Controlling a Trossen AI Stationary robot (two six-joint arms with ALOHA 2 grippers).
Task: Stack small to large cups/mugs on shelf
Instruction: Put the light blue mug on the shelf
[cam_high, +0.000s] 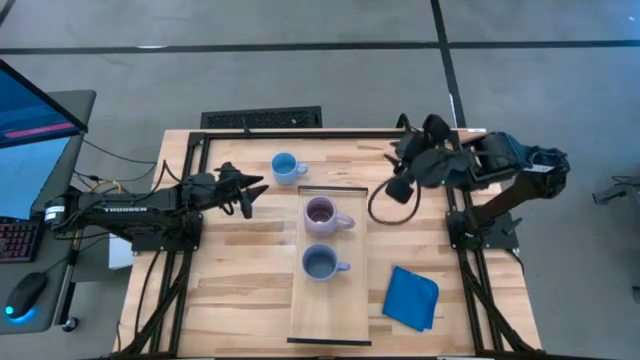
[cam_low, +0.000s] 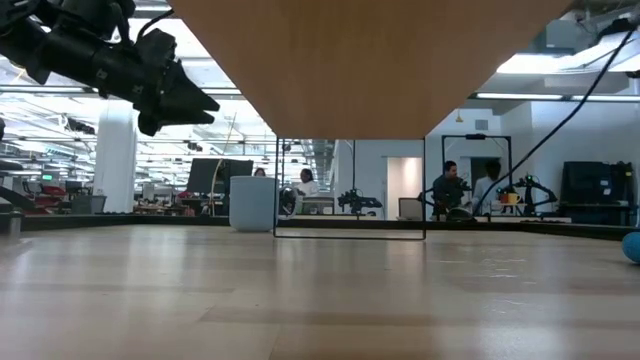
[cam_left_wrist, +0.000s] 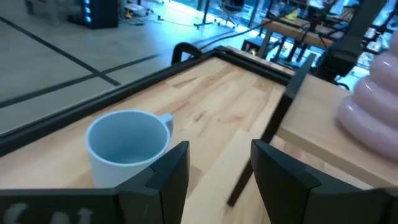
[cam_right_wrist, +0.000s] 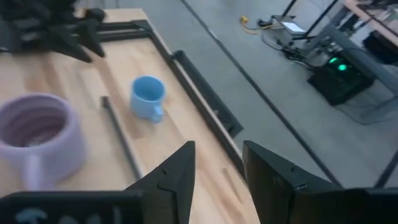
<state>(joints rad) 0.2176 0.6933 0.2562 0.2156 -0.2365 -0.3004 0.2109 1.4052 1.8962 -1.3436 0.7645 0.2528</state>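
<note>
Left gripper (cam_high: 250, 190) open and empty, bright light blue mug (cam_high: 286, 167) just beyond its fingertips, right gripper (cam_high: 398, 188) open, empty

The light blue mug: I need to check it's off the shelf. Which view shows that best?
The high view: the light blue mug stands on the table beyond the shelf. Both wrist views show it, the left one only partly; the low view clearly shows it too.
</note>
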